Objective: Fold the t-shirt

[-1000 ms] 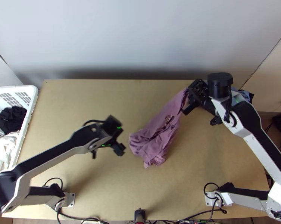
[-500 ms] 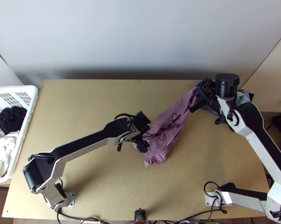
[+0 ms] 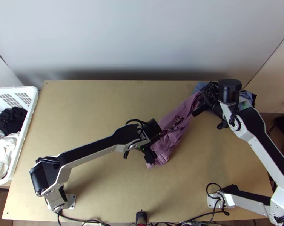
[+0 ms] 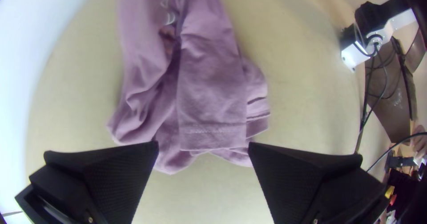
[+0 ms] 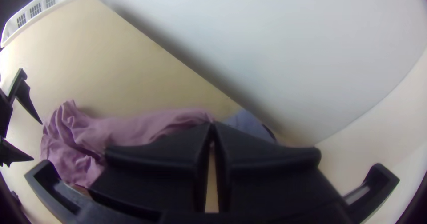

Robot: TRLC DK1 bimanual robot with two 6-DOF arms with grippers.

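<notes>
The purple t-shirt [image 3: 175,126] lies bunched in a long strip, slanting from the table's middle up to my right gripper [image 3: 200,106] in the top view. My right gripper [image 5: 212,128] is shut on one end of the shirt in the right wrist view. Over the lower end of the cloth is my left gripper [image 3: 152,150]. Seen from its own wrist, my left gripper [image 4: 203,150] stands open, the shirt's hemmed edge [image 4: 212,137] between and beyond its two fingers. How much cloth lies under the left arm is hidden.
Blue and dark cloths [image 3: 245,98] lie at the table's back right corner, beneath the right arm. A white basket [image 3: 26,124] with black and white clothes stands at the left edge. Bare tabletop [image 3: 85,101] spreads at the back left.
My left gripper has come from the left to the shirt's lower end. The right gripper has shifted slightly right and toward the table's near side, drawing the shirt's held end along.
</notes>
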